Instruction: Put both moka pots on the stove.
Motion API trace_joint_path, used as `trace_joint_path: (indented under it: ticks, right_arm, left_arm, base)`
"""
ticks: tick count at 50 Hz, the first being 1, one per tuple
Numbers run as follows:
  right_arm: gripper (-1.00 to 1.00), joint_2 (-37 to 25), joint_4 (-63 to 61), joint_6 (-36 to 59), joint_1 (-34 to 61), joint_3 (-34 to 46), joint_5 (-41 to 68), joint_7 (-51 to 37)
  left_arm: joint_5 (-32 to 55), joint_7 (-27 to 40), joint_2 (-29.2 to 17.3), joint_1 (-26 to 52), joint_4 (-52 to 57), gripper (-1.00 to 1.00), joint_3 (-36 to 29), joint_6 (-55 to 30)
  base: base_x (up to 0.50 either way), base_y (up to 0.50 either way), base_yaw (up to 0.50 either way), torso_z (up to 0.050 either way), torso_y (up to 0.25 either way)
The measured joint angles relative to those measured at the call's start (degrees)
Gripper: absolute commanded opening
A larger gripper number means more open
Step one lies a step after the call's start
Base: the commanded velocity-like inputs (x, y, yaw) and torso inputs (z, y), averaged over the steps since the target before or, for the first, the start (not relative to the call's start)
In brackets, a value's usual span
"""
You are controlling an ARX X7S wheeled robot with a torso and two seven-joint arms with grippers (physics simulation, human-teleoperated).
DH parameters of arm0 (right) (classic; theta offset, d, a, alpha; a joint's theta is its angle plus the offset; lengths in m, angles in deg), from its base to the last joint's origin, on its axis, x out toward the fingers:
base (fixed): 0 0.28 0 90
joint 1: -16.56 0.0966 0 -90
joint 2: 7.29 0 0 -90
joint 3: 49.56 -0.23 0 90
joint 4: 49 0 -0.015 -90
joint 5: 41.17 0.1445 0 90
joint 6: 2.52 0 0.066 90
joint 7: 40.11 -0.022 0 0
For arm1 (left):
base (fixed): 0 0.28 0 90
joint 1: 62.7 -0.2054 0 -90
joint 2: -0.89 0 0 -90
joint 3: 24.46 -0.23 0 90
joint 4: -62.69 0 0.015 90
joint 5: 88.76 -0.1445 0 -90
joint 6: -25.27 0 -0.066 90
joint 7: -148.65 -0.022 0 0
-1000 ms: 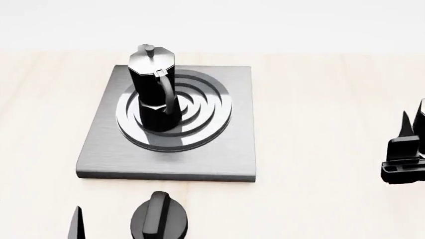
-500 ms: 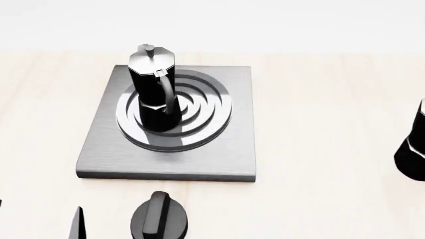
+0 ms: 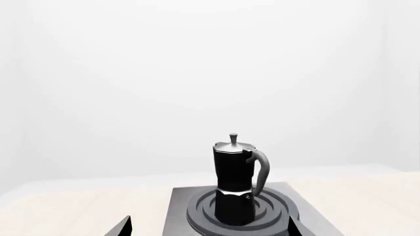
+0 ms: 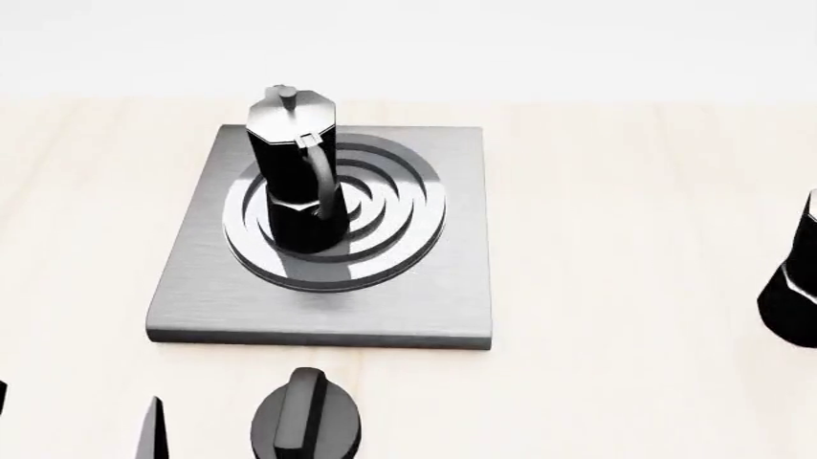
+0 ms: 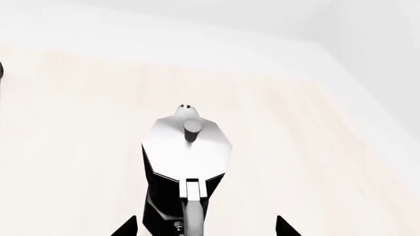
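Two right fingers (image 5: 125,227) spread wide, flanking moka pot (image 5: 187,162), untouched

Second moka pot (image 4: 794,287) cut off, seemingly upright.

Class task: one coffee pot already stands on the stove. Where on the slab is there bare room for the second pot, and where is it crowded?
The first pot stands left of centre on the ring burner. Free: the burner's right half and the stove's flat right strip and front edge. Crowded: the left of the burner, around the pot. The second pot waits on the table at far right.

One moka pot (image 3: 234,182) stands upright on the stove (image 3: 246,216) burner rings.
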Motion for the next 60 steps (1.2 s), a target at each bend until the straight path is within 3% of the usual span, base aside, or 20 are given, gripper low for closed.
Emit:
trace_joint_path:
  ticks: [35, 52, 53, 60]
  right_arm:
    - [1.00, 6.99, 14.44, -3.63, 3.57, 2.59, -4.77, 5.36]
    - [1.00, 12.74, 30.08, -11.38, 6.96, 4.26, -9.24, 10.39]
    - [-1.00, 13.03, 30.71, -11.72, 7.10, 4.34, -9.44, 10.58]
    - [-1.00, 13.93, 31.75, -12.61, 7.37, 4.31, -8.85, 11.02]
  left_arm:
    - [0.18, 0.04, -0.28, 0.42, -0.75, 1.00, -0.65, 0.38]
    - [-0.01, 0.20, -0.30, 0.58, -0.75, 1.00, -1.23, 0.14]
    - [-0.01, 0.25, -0.31, 0.58, -0.61, 1.00, -1.26, -0.01]
    - [-0.03, 0.52, -0.37, 0.63, 0.16, 1.00, -1.40, -0.77]
  base:
    - [0.00, 0.00, 0.00, 0.000, 0.000]
    - [0.00, 0.00, 0.00, 0.000, 0.000]
    - [0.00, 0.00, 0.00, 0.000, 0.000]
    - [0.00, 0.00, 0.00, 0.000, 0.000]
